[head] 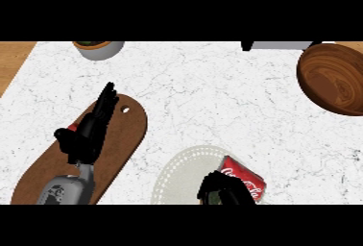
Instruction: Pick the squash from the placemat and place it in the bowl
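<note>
Squash unseen; our right hand (225,191) curls over the placemat (186,173), contents indeterminate. Wooden bowl (333,79), far beyond the placemat, unfilled; left hand (90,127) open, holding nothing.

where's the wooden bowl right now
In the head view the wooden bowl sits at the counter's far right edge, up and right of the placemat and red can.
</note>
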Tool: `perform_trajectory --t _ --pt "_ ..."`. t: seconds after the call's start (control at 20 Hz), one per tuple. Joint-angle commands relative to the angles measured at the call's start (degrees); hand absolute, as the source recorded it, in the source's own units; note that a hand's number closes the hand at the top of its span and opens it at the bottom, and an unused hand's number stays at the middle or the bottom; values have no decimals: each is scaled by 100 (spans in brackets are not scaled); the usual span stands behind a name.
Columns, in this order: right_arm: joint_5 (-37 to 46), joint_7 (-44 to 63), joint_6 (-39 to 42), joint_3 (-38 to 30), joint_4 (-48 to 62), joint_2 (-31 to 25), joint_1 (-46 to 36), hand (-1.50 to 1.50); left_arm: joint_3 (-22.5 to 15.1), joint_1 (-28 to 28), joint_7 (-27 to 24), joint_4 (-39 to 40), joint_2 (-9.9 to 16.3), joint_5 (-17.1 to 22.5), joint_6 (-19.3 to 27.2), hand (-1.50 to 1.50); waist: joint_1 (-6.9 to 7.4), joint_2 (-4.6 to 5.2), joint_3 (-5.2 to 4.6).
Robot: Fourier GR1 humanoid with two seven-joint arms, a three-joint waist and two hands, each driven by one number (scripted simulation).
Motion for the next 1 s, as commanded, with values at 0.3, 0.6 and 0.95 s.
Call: perform_trajectory --t 0.3,0.6,0.95 --pt "-2201 -2947 1269 -1455 -2374 -2492 261 150 212 3 -17 115 56 3 102 0 -335 -28 -2" --pt "-3799 -3404 1873 -3781 -2945 -3788 779 150 145 339 -114 -114 123 -24 5 0 -307 -54 -19" --pt "-5071 -3017 2916 -5790 -2357 -4231 889 150 8 31 330 -219 -38 -234 162 0 -204 -38 -27"
